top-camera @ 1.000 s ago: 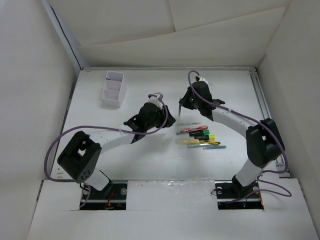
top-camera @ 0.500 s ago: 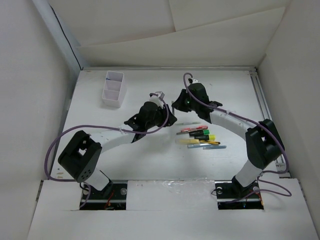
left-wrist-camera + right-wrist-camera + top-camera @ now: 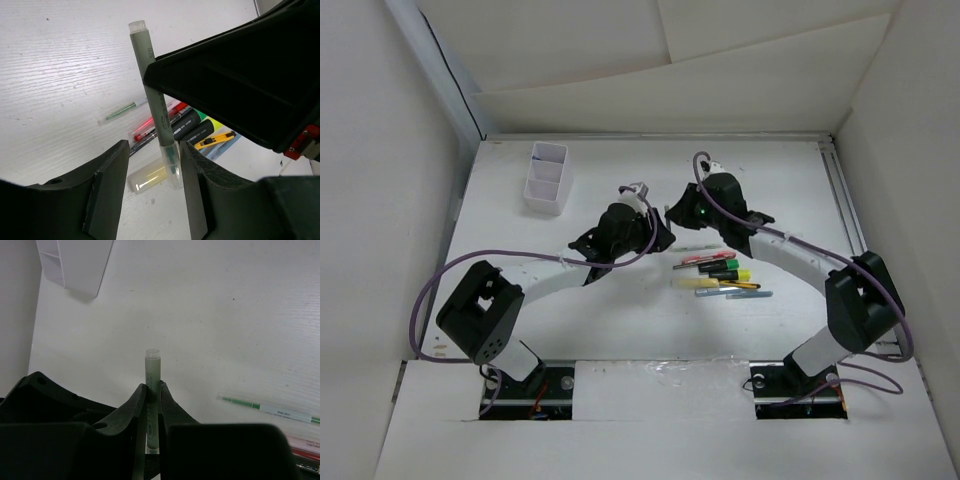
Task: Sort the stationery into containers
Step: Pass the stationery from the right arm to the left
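Right end effector [image 3: 152, 397] is pinching a grey-green pen [image 3: 152, 369], held above the middle of the table [image 3: 620, 320]. Left end effector [image 3: 152, 150] is spread, one jaw either side of the pen's lower end; can't tell if either touches it. Reads as a hand-over, since the box [image 3: 548, 178] sits near the far-left corner, on the left arm's side. Next: left closes squarely on the pen, and only then right lets go. Count: 1 pen held, 1 box with 3 compartments, roughly 7–8 pens and markers [image 3: 718, 272] lying right of centre. They overlap, so no exact count.
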`<state>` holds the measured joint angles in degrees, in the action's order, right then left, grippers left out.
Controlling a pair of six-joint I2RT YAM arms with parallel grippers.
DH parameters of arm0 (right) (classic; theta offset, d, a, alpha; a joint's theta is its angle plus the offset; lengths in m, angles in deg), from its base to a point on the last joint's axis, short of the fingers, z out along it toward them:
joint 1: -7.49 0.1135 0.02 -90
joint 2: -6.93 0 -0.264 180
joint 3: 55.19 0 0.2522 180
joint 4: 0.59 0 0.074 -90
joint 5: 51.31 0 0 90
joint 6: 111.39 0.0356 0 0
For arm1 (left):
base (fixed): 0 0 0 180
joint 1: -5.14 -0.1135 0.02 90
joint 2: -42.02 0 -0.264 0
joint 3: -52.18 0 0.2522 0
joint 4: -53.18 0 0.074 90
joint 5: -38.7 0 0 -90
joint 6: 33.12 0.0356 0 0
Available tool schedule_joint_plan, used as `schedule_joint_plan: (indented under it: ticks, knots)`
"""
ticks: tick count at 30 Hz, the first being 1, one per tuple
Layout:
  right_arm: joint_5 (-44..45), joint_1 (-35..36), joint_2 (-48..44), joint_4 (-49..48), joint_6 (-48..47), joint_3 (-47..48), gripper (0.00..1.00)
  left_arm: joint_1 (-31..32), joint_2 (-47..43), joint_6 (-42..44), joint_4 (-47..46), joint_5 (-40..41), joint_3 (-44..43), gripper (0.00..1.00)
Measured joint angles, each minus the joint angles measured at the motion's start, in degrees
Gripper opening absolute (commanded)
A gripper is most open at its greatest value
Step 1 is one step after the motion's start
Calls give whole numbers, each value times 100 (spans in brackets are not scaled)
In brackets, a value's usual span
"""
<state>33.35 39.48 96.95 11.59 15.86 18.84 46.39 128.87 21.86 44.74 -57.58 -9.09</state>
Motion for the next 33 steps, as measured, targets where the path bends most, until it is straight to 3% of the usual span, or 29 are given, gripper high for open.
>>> schedule_joint_plan:
  ticks: [14, 17, 20, 24, 28, 33]
  knots:
    - [-291, 0, -310, -323, -195, -308, 0, 0, 109, -190, -299, -538, -37, 20]
    - [-332, 0, -310, -358, -210, -308, 0, 0, 109, -203, -328, -562, -35, 20]
    - [-376, 0, -313, -407, -216, -313, 0, -7, 109, -212, -345, -579, -26, 29]
    - [-404, 0, -457, -511, -315, -457, 0, -7, 109, -190, -358, -599, -13, 53]
    - [-214, -4, -710, -586, -575, -643, 0, -7, 2, -184, -323, -664, 37, 54]
    - [-136, -35, -957, -638, -1080, -951, 0, -83, -658, -275, -162, -778, 210, 42]
